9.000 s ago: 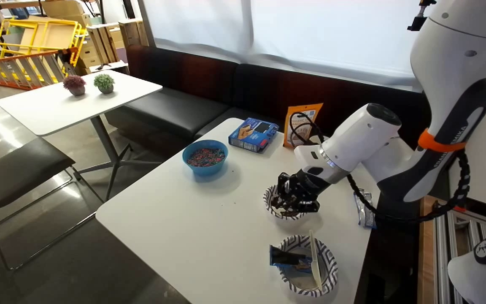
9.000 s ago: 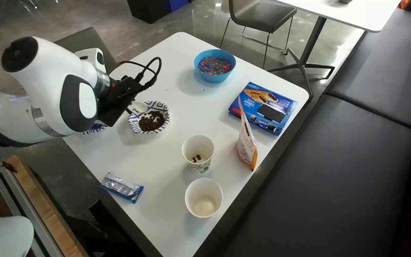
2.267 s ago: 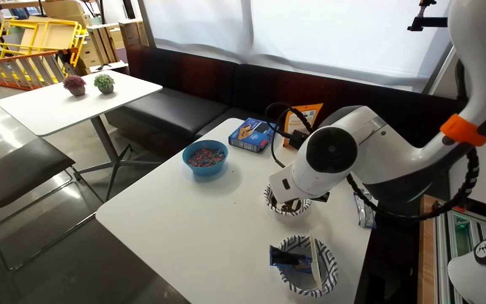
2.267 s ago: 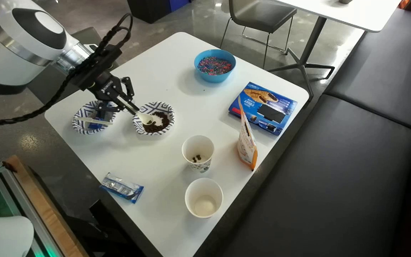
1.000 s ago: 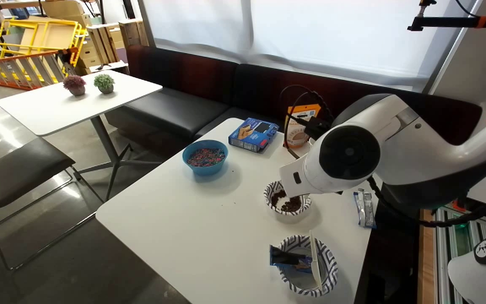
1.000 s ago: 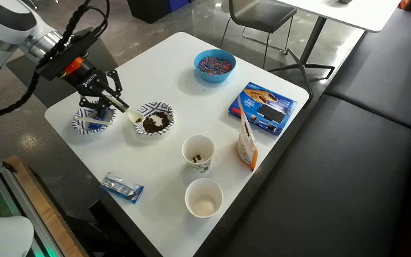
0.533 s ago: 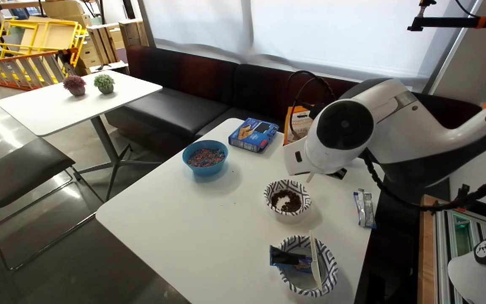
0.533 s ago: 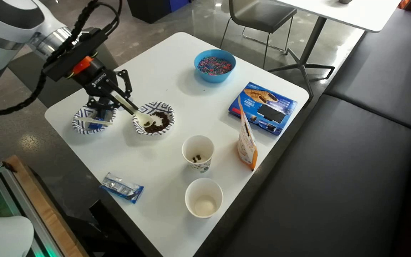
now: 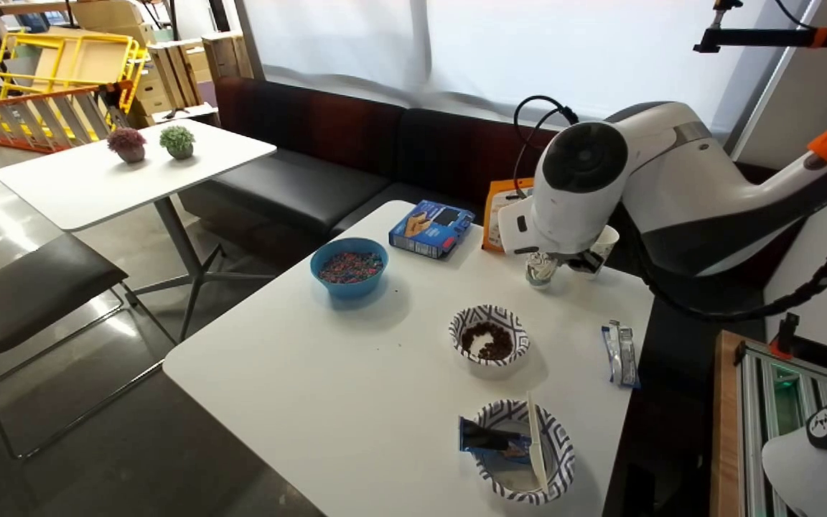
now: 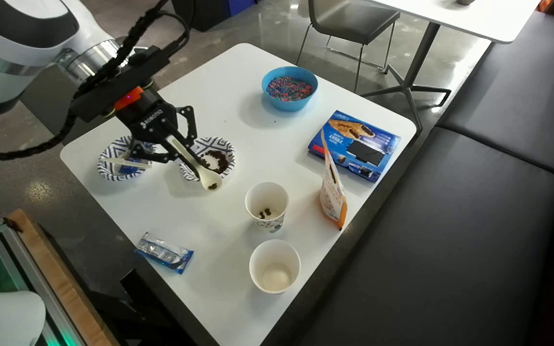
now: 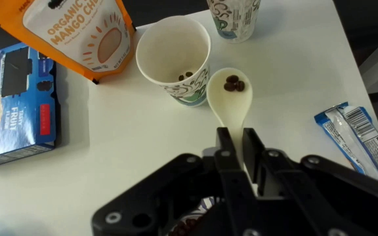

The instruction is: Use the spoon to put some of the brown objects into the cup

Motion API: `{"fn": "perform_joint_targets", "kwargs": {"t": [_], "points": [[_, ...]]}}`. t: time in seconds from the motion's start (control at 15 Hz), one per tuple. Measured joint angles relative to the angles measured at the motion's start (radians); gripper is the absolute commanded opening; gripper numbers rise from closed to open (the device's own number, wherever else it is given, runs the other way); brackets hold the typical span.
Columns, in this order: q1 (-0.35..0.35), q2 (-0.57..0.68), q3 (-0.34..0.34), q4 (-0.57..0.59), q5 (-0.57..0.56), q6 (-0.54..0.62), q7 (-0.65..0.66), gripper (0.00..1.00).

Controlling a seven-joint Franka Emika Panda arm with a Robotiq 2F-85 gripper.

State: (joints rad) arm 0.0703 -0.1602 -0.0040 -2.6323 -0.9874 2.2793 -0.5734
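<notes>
The cream spoon (image 11: 230, 108) hangs above the white table (image 10: 209, 226), near a printed paper cup (image 11: 194, 88) but, in an exterior view, apart from it; three dark brown beans (image 11: 229, 86) lie in its scoop. The gripper (image 11: 237, 137), lettered ROBOTIQ, pinches the spoon's handle, its jaws close together and parted only by it. Several more beans lie at the bottom of the cup, and a larger heap rings a pale patch inside a patterned bowl (image 9: 471, 316).

In the wrist view an orange pouch (image 11: 87, 36) reads ORGANIC and MANGO CHE, the last word cut off at the top. A blue box (image 11: 25, 108) near it reads BLUEBERRY and TASTY FRUIT FLAVOR, and a blue-and-silver wrapper (image 11: 361, 141) carries a barcode and Nutrition Facts; the finer print is too small to read.

The pouch and a second paper cup (image 11: 236, 19) stand close to the table edge along the dark bench (image 10: 450, 240); the wrapper lies right by the edge on the robot's side. A broad stretch of tabletop runs between the patterned bowl and a blue bowl (image 10: 284, 106) of multicoloured pieces (image 10: 289, 89). Another patterned bowl (image 9: 564, 459) holds a pale utensil (image 9: 537, 445) and a dark blue packet (image 9: 500, 441) that juts past its rim.
</notes>
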Motion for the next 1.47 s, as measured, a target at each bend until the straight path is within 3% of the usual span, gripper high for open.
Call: {"fn": "perform_joint_targets", "kwargs": {"t": [0.73,1.47], "points": [[-0.061,-0.002,-0.064,0.049,0.009,0.036,-0.039,0.03],[-0.092,0.071,-0.089,0.129,0.101,0.060,-0.024,0.03]]}}
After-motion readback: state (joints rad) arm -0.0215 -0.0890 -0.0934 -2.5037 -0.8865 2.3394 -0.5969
